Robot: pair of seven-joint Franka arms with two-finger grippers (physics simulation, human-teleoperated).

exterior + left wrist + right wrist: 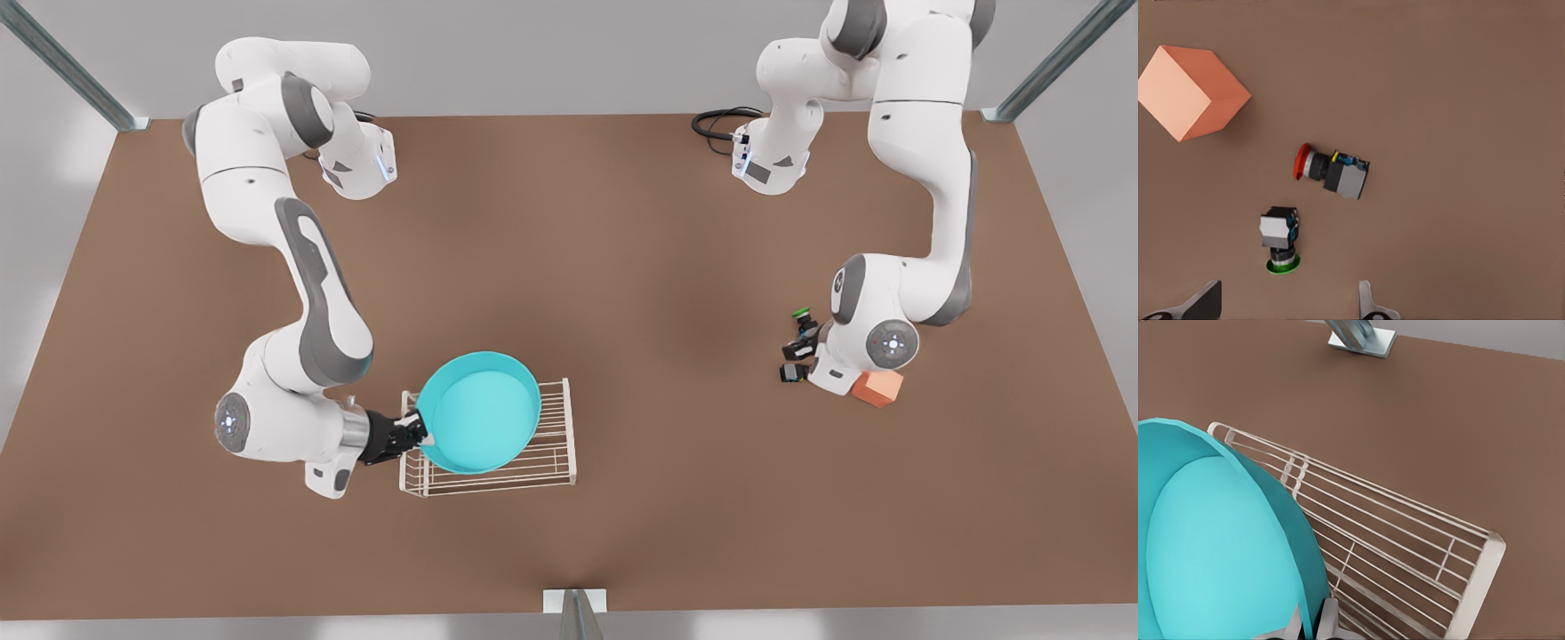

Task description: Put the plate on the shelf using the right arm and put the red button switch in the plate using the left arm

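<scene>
Right gripper [416, 434]: at the front view's left, clamped on the rim of the plate [478, 411], one finger inside the rim and one outside; the right wrist view shows its fingertips [1330, 618] pinching the turquoise wall.
Plate: held over the shelf [542, 462], covering most of the end nearer the gripper; whether it rests on the bars or hangs just above them cannot be told.
Shelf: white wire rack on the table [622, 267], its far end bare of any load.
Left gripper [1288, 303]: at the front view's right, over the switches, fingers spread apart and grasping nothing; both fingertips show at the edge of the left wrist view.
Red button switch [1331, 173]: lying on its side on the table, red cap pointing towards the orange-pink cube [1190, 91], apart from everything else.
Green button switch [1280, 239]: just beside the red one, also on its side, closer to the left gripper's fingertips.
Orange-pink cube: near the two switches, not touching either.
Obstruction: in the front view the left arm's wrist hides the red switch's cap and part of the cube [877, 388].
</scene>
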